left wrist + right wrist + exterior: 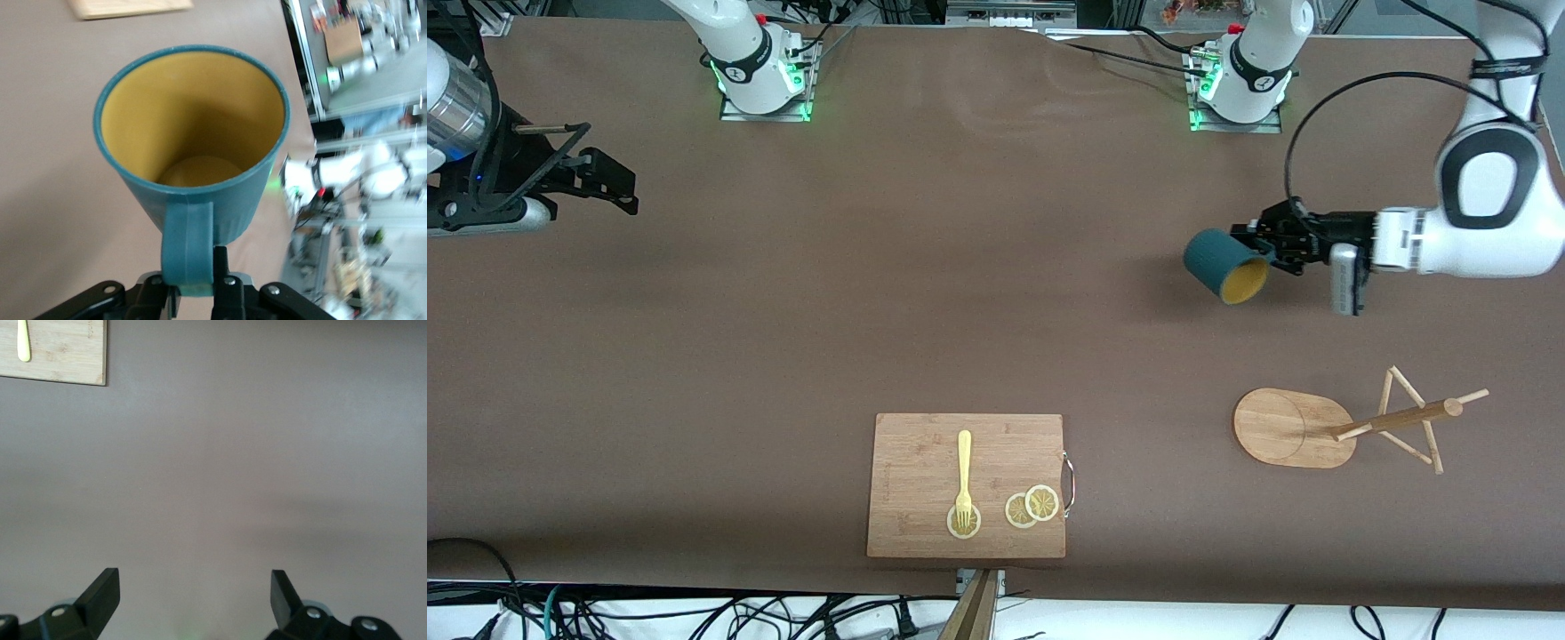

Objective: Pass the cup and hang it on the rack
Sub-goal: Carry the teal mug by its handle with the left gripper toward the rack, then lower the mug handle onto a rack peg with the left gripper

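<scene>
One stage looked done: the small dark teal ribbed cup w/ mustard-yellow inside (1226, 265) was off the brown table (925, 267) and in the left hand (1263, 244), fingers clamped together on its teal side handle (187, 247). In the front view the cup hung tipped on its side, mouth aimed roughly at 5 o'clock, over bare table toward the left arm's end.

From the cup, the light wooden mug-tree rack w/ oval base, central pole & thin angled pegs (1325, 427) sat at about 5 o'clock, nearer the front camera and well apart. No cup on any peg yet.

Right hand (609, 182) hovered over the right arm's end of the table, fingers (103, 597) spread apart, holding nothing; that arm was waiting.

Judgement: pass prob. complete, since the arm beside the rack had the cup. Left to do: carry the cup over to the rack, line the handle loop w/ a peg, slip it on, let go. Hanging not started.

Also on the table, not part of the job: rectangular bamboo cutting board (925, 444) w/ pale yellow fork (964, 476) & lemon slices (1032, 506), at about 8 o'clock from the cup.
</scene>
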